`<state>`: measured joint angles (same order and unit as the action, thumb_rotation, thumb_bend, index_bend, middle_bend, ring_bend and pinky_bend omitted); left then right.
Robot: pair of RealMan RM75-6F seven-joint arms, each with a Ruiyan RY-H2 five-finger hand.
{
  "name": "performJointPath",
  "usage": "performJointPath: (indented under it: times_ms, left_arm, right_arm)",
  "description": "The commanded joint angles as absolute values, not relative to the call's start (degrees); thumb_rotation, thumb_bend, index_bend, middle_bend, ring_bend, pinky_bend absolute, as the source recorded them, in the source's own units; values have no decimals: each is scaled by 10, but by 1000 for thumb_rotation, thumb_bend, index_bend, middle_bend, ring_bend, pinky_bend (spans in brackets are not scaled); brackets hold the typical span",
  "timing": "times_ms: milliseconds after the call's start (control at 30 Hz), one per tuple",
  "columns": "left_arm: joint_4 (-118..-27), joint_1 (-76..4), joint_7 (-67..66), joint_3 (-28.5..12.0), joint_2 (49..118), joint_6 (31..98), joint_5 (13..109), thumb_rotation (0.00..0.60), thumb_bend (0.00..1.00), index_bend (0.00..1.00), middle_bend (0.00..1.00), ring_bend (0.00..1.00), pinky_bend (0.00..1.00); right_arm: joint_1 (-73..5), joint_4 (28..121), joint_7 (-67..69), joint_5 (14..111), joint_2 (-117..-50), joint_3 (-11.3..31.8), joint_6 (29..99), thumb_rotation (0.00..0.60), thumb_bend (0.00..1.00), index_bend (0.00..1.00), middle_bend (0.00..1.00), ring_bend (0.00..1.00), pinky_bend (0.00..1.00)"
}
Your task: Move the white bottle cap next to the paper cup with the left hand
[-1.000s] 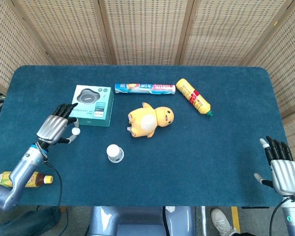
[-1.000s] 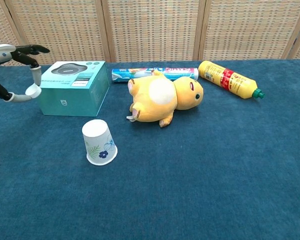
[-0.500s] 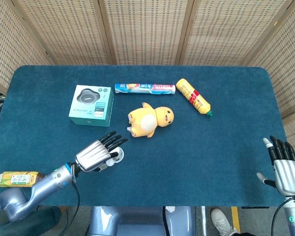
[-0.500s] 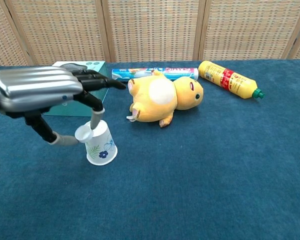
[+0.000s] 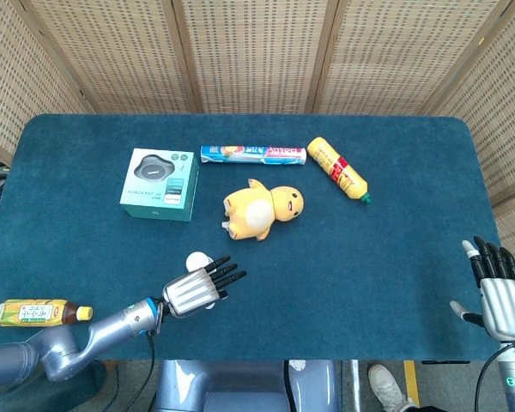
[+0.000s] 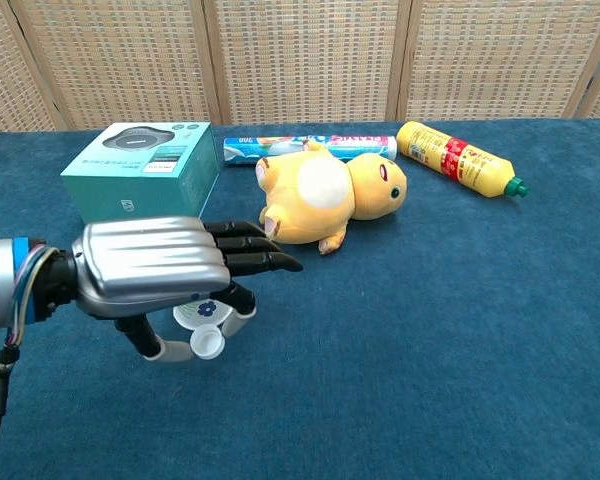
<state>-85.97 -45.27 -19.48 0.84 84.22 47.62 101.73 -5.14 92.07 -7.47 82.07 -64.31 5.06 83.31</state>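
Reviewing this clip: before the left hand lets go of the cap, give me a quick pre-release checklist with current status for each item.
1. White bottle cap held by left hand: ok, pinched low under the palm.
2. Cap close to paper cup: ok, it sits just in front of the cup's rim in the chest view.
3. Cap resting on the table: cannot tell, contact is not clear.
4. Cup upright and undisturbed: cannot tell, the hand hides most of it.
5. Plush toy out of the fingers' way: ok, the fingertips stop short of it.
6. Right hand away from the work area: ok, open at the table's right edge.

White bottle cap (image 6: 208, 345) pinched low, just before the upturned paper cup (image 6: 196, 311).
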Motion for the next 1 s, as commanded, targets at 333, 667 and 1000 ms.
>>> performJointPath:
  times_ms: [333,667,1000]
  left_arm:
    - [-802,-472,-209,21,883,466,1018,600,304,593,0,0,0]
    - [-776,-471,-208,30,895,464,996,600,304,592,0,0,0]
    - [-767,-472,-216,34,901,469,986,600,305,583,0,0,0]
  right_arm:
    - [-51,920,-73,817,-643,52,832,600,0,53,0,0,0]
    - [-50,920,-72,818,-641,53,836,600,0,54,0,0,0]
    - [-50,922,-71,818,-641,53,836,600,0,54,0,0,0]
